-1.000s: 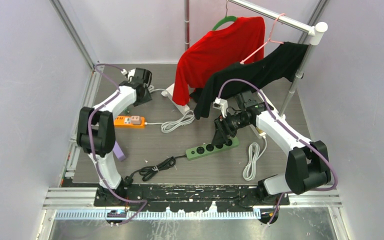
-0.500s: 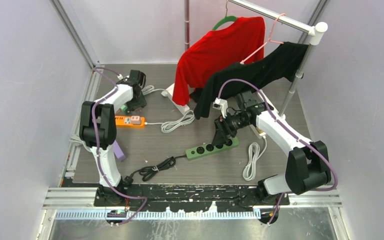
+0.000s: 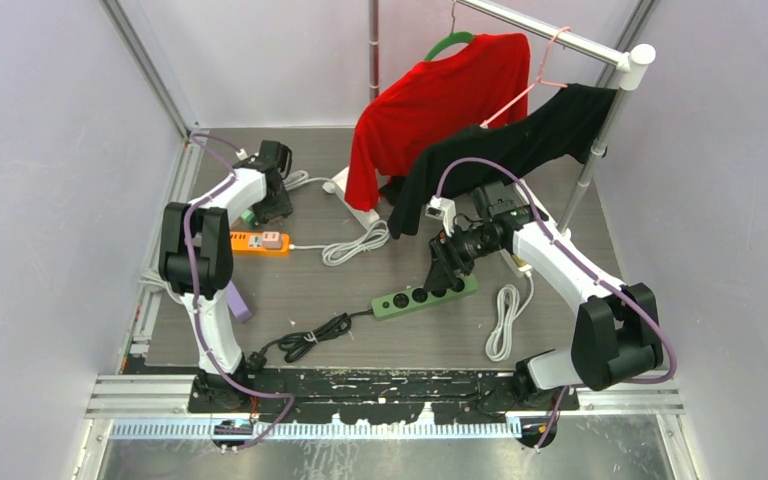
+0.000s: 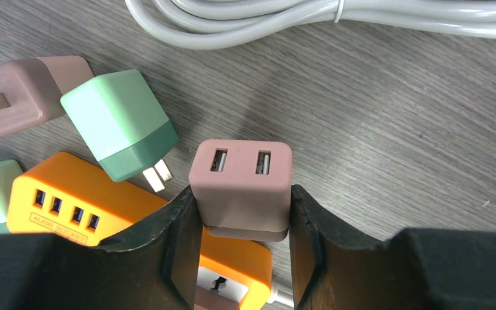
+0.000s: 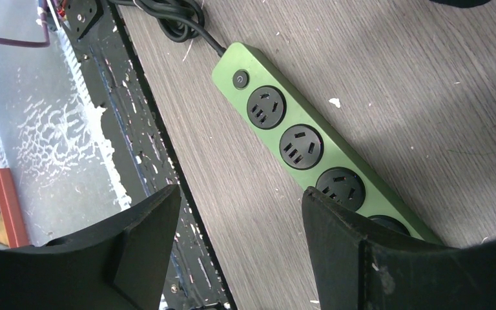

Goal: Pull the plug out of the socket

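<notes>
Two arms work over a grey wood-grain bench (image 3: 410,345). At its far right a rail (image 3: 550,35) carries a red shirt (image 3: 440,95) and a black shirt (image 3: 520,145).

The right hand (image 5: 242,200) hangs over the right end of the green socket strip (image 5: 297,142), which lies near the middle of the bench. Its fingers stand wide apart and grip nothing.

The left hand (image 4: 239,192) is at the far left of the bench, closed on the pink plug (image 4: 244,184). One finger presses each side of the plug, and its face with two USB ports looks up at the wrist camera. The plug is just behind the orange socket strip (image 4: 71,194). Its prongs are not in the socket.

A bundle of white cable (image 4: 297,16) lies just beyond on the far side. Just left of the held plug lies a loose green plug (image 4: 116,123), tilted, its prongs toward the orange strip. Farther left lies a second pink plug (image 4: 26,90).
</notes>
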`<state>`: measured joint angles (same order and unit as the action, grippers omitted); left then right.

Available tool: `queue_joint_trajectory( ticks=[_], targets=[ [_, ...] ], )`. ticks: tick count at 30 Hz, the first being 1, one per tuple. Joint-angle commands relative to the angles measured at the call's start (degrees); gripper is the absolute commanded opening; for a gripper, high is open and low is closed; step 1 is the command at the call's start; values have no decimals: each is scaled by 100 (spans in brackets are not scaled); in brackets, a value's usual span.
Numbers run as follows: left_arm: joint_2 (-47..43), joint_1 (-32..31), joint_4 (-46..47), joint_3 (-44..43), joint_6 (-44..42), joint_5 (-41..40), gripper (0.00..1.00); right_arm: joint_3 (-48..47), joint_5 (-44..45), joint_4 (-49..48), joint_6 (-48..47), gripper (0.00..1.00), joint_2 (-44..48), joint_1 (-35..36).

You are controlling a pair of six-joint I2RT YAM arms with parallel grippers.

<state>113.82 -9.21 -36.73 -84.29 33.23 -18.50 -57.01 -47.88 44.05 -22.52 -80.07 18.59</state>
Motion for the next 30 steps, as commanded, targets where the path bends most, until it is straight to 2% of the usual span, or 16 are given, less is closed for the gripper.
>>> queue_joint_trajectory(
  ticks=[1, 3, 5, 7, 14, 17, 20, 25, 27, 30],
  targets=[
    [-43, 42, -58, -194, -263, -135, 6, -128, -151, 7, -137, 74, 268, 15],
    [-64, 42, -12, -178, -370, -6, 10, -126, -149, 26, -175, 74, 279, 14],
    [-106, 43, 48, -140, -473, 158, 33, -133, -156, 46, -211, 74, 307, 15],
    [-187, 42, 134, -51, -537, 274, 48, -124, -181, 72, -257, 74, 336, 21],
    [-934, 42, 533, 432, -668, 640, 77, -74, -347, 220, -592, 76, 519, 17],
    [-1439, 42, 695, 709, -698, 1027, 78, -96, -496, 475, -981, 78, 616, 14],
    [-2244, 43, 1185, 1294, -731, 1849, 79, -105, -551, 713, -1494, 80, 836, 13],
    [-3817, 43, 2700, 2835, -383, 3823, 79, 63, -717, 770, -2120, 90, 1328, -235],
    [-4450, 34, 3561, 3400, -50, 4589, 81, 117, -917, 803, -2303, 100, 1437, -401],
    [-5141, 25, 4806, 4186, 634, 5392, 85, 169, -1229, 1163, -2923, 100, 1531, -609]
  ],
)
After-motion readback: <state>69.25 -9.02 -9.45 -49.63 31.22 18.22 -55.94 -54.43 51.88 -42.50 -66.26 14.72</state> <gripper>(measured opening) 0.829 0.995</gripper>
